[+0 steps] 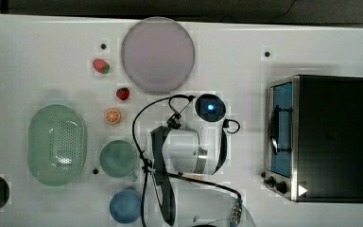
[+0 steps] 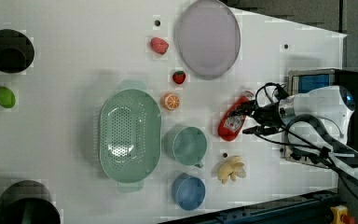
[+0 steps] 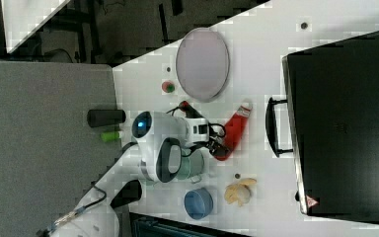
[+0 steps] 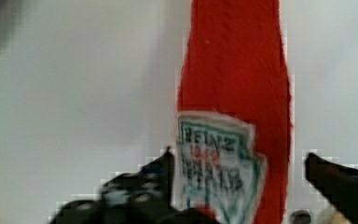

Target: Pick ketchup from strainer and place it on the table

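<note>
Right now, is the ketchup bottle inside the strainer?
No, the ketchup bottle lies on the table, apart from the strainer, beyond the green cup.

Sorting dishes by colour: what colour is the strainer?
Pale green strainer, clearest in the left view.

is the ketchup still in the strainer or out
Out. The ketchup lies on its side on the table, well apart from the empty strainer.

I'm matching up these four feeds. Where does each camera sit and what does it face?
Top view: overhead, looking down on the table; arm seen from above.
Left view: high, over the strainer; arm enters from the left view's right.
Right view: high, opposite side; arm beside the oven.
Wrist view: behind the hand, facing the ketchup.
Shared: ketchup, left and right views.
</note>
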Controlling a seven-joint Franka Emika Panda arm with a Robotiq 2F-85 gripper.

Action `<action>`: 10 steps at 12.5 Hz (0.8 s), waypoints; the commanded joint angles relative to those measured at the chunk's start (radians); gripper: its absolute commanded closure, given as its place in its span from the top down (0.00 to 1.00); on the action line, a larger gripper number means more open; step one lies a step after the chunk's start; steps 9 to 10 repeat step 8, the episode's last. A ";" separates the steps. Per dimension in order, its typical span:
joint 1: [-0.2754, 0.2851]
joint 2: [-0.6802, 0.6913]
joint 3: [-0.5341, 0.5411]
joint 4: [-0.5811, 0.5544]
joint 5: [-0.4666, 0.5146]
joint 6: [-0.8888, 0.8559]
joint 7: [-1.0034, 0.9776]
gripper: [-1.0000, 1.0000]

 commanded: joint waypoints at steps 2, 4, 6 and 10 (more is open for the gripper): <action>-0.010 -0.109 0.006 0.040 -0.006 0.008 -0.032 1.00; -0.009 -0.171 0.007 0.087 -0.005 -0.036 -0.032 1.00; -0.009 -0.234 0.004 0.166 0.006 -0.127 -0.019 1.00; -0.009 -0.282 0.004 0.266 0.006 -0.257 0.025 1.00</action>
